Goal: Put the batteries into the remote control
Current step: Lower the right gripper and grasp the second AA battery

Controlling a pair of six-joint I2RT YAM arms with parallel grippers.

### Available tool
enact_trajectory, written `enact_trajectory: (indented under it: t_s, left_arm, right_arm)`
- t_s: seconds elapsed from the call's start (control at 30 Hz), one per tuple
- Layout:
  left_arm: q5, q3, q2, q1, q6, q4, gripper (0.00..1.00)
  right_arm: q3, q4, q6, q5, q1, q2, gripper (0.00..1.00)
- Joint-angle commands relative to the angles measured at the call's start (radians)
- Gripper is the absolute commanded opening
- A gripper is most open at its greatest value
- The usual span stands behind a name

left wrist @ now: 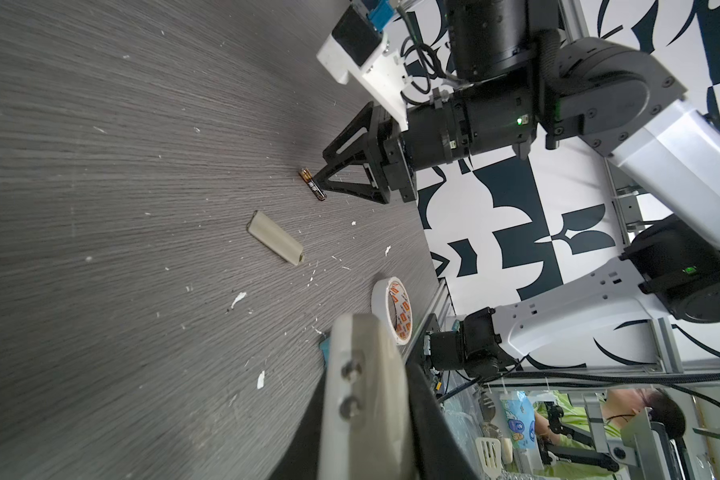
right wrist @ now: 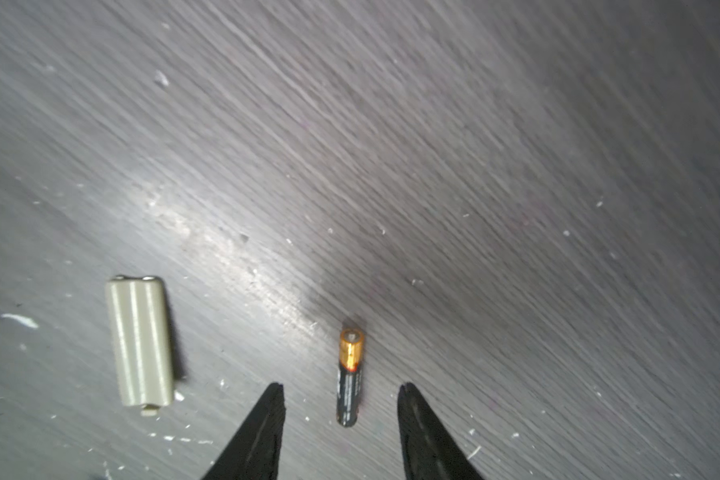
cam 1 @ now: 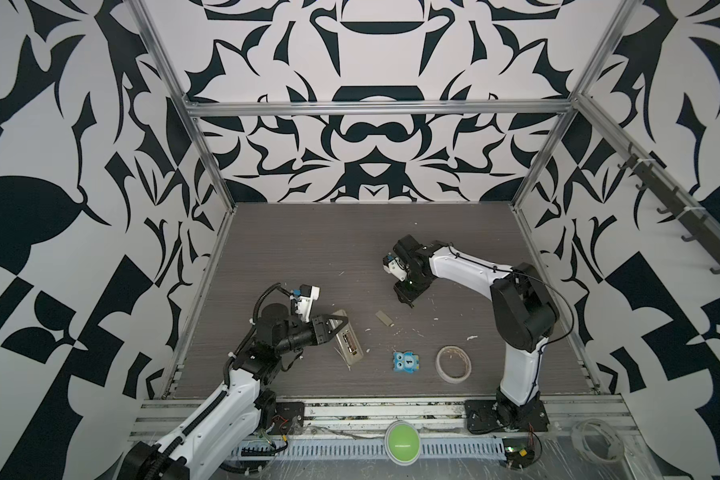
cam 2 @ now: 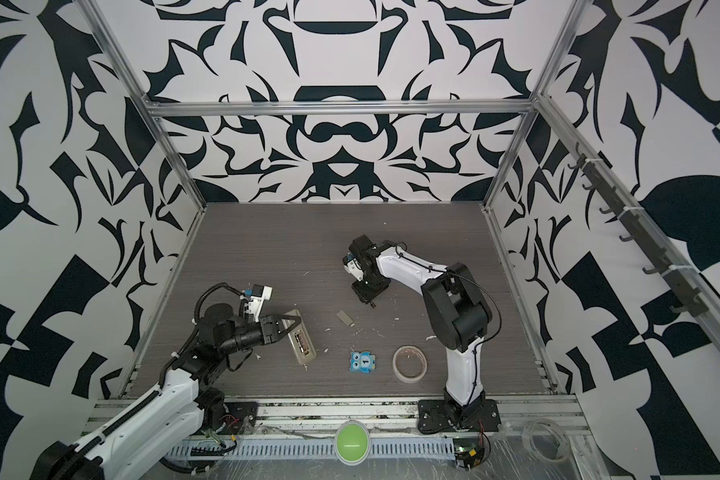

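A: Where is the gripper (right wrist: 341,387)?
B: Over the table (right wrist: 516,166), jaws apart, both black fingertips (right wrist: 276,405) showing.
A: And the battery (right wrist: 350,374)?
B: It lies flat in the gap between the tips and touches neither. It runs in line with the fingers, dark end between them, gold end pointing out ahead.
A: Anything else near?
B: A beige cover (right wrist: 140,343), outside one finger and clear of it. It's roughly parallel to the battery and apart from it. Lengthwise ridges face up, and a small tab sticks out of the end nearer the gripper.
A: The surface?
B: Grey wood grain, with glare ahead of the cover and white scraps (right wrist: 19,320) scattered about.
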Motion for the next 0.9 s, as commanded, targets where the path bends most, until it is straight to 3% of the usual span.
enact_trajectory:
  t_s: [0.0, 0.87]
  left_arm:
    - [0.009, 0.031, -0.004, 0.003, 0.013, 0.018, 0.0]
    - [0.014, 0.009, 0.021, 0.004, -0.011, 0.083, 0.0]
  right_arm:
    - [0.031, 0.008, 0.008, -0.008, -0.003, -0.004, 0.46]
    - [0.019, 0.022, 0.01, 0.0, -0.004, 0.054, 0.18]
